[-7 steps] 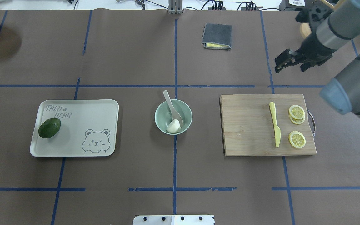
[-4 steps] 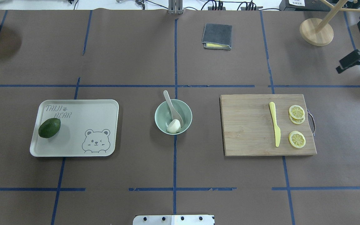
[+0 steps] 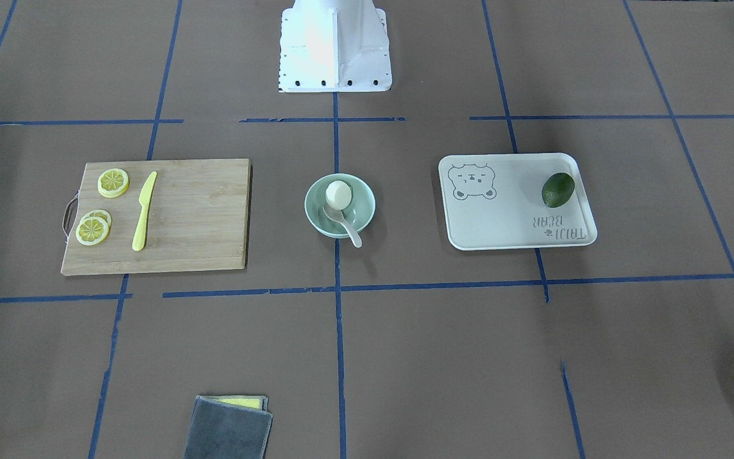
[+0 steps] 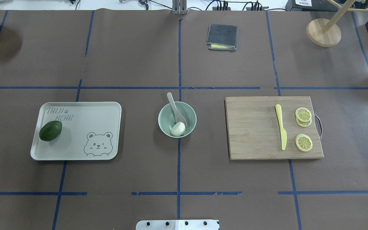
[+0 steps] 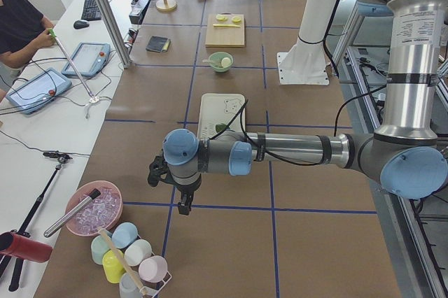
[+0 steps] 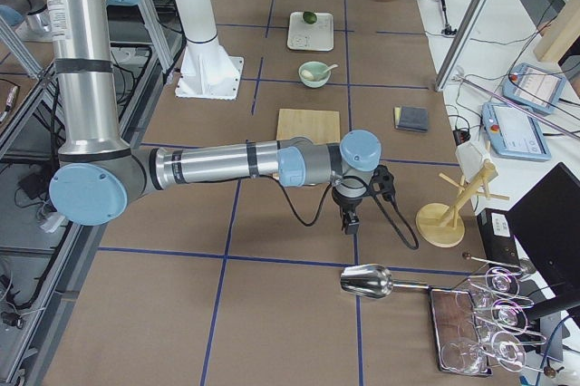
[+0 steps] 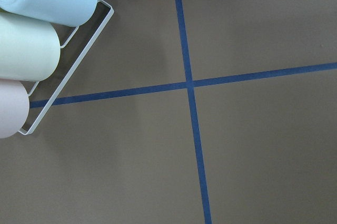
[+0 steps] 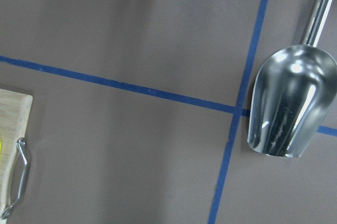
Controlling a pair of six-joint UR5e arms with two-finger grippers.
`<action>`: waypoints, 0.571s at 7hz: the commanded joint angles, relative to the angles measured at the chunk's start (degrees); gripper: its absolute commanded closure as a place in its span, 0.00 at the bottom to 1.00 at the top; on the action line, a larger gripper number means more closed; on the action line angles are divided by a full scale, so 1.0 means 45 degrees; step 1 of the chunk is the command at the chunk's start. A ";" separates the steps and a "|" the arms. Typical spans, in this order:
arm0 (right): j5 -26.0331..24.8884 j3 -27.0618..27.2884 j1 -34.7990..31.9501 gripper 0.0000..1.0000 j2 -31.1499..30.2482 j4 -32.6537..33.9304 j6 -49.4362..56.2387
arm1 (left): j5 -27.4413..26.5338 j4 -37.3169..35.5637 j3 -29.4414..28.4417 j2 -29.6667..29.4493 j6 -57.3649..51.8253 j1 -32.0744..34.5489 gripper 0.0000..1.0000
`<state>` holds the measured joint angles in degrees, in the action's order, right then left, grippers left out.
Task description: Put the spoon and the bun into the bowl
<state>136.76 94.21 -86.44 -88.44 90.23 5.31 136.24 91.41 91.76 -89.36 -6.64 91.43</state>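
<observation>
The mint-green bowl [image 4: 162, 120] stands at the table's middle, also in the front-facing view [image 3: 311, 207]. The white bun [image 4: 178, 129] lies inside it. The white spoon [image 4: 173, 106] rests with its scoop in the bowl and its handle over the far rim. Neither gripper shows in the overhead or front-facing views. My left gripper [image 5: 183, 204] hangs over the table's left end, far from the bowl. My right gripper [image 6: 350, 223] hangs over the right end, past the cutting board. I cannot tell whether either is open or shut.
A white bear-print tray [image 4: 85, 111] holds a green avocado [image 4: 50, 130]. A wooden cutting board [image 4: 254, 127] carries a yellow knife [image 4: 281, 131] and lemon slices [image 4: 303, 142]. A grey cloth [image 4: 221, 37], a wooden stand [image 4: 323, 32] and a metal scoop [image 8: 287, 103] lie farther off. Cups [image 7: 31, 50] sit in a rack at the left end.
My right arm has swung away to the right and left the overhead view. The bowl, spoon and bun have not moved.
</observation>
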 commanded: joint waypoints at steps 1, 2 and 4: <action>-0.0641 -0.0212 -0.0613 0.00 -0.0558 0.0067 0.2147 | -0.0002 0.0018 -0.0058 0.0052 -0.0008 -0.0006 0.00; -0.0781 -0.0310 -0.0692 0.00 -0.0619 0.0105 0.2141 | -0.0002 -0.0001 -0.0059 0.0052 -0.0008 -0.0006 0.00; -0.1563 -0.0467 -0.0673 0.00 -0.0755 -0.0010 0.2005 | -0.0002 -0.0001 -0.0039 0.0052 0.0011 -0.0006 0.00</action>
<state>130.96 92.48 -89.41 -91.42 90.63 14.42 136.23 91.42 91.52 -89.09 -6.62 91.41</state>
